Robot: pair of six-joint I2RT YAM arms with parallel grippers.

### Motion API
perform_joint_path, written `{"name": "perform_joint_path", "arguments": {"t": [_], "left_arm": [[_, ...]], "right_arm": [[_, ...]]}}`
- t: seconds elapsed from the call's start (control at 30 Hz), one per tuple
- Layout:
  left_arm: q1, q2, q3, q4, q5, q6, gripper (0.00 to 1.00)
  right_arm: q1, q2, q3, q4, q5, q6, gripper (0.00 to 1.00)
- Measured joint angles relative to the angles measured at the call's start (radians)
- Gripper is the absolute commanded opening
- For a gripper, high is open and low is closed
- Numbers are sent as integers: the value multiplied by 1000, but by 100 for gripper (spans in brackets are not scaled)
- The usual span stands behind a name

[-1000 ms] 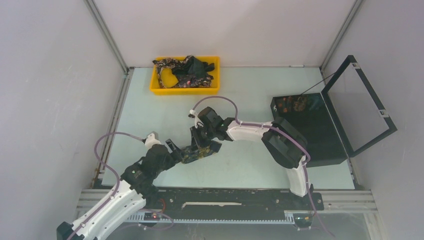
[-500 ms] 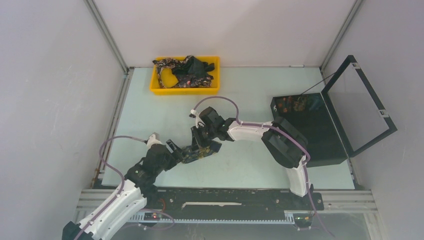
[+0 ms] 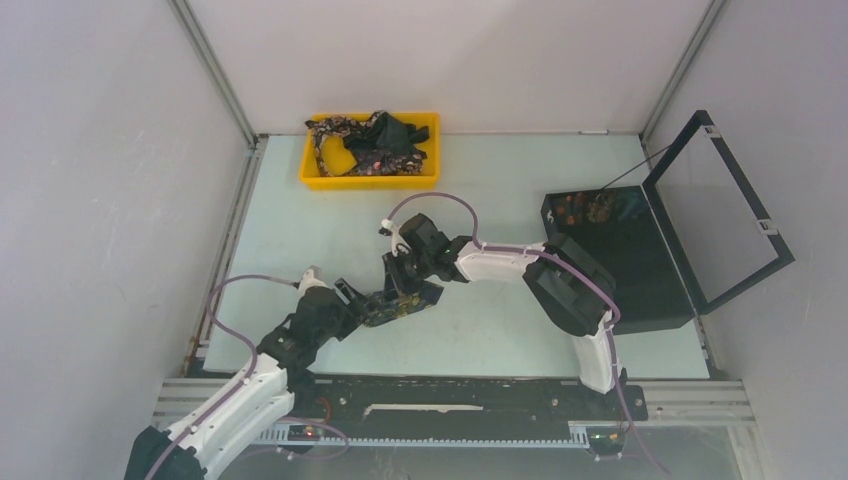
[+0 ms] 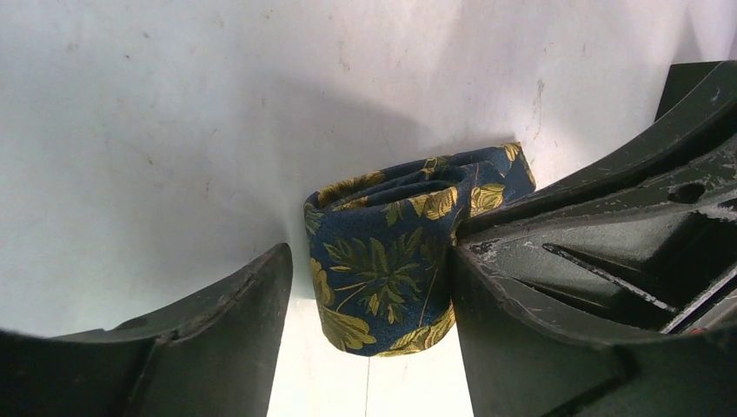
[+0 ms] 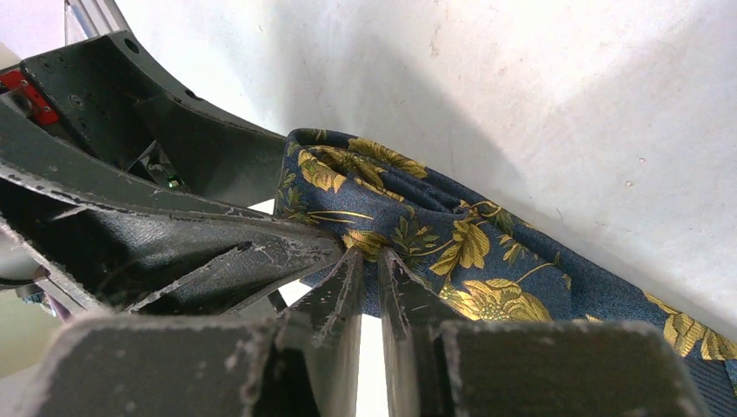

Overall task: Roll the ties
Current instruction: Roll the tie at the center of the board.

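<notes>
1. Since a second earlier, the left arm is seen shifted slightly toward the right, its purple cable loop drawn lower and closer to the arm. The right arm, the roll and everything else are found where they were.
2. The left gripper (image 3: 351, 297) is held low over the tabletop (image 3: 500, 335), near the front edge and left of centre, and is pointed at the roll.
3. Its jaws are spread and set on either side of the roll. In the left wrist view one finger (image 4: 521, 321) is laid against the roll's side, while a gap is left between the other finger and the cloth, so nothing is clamped.
4. The rolled tie (image 4: 382, 269) is placed on the tabletop between the two grippers. Dark blue cloth with gold leaves is shown, and the coiled layers are visible at its far end.
5. From the roll, an unrolled length is seen running off toward the lower right of the right wrist view.
6. The right gripper (image 5: 368, 261) is brought down on the roll from the right side. Its fingers are clenched almost together, and a fold at the roll's edge is nipped between the tips.
7. Farther back and left of centre, a yellow tray (image 3: 370, 181) is set against the rear wall, and loose ties (image 3: 365, 148) are heaped in it.
8. At the right, a black box (image 3: 640, 275) is stood with its lid raised. Small patterned items are lodged in its far corner, too small to be identified.
</notes>
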Motion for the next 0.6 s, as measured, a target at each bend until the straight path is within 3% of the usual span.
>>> {"name": "perform_joint_path", "arguments": {"t": [0.33, 0.6], "left_arm": [[3, 120, -10, 135, 43, -37, 58], [5, 174, -9, 209, 68, -42, 26]], "right_arm": [[-10, 0, -5, -2, 2, -11, 16], [-12, 0, -7, 0, 12, -13, 16]]}}
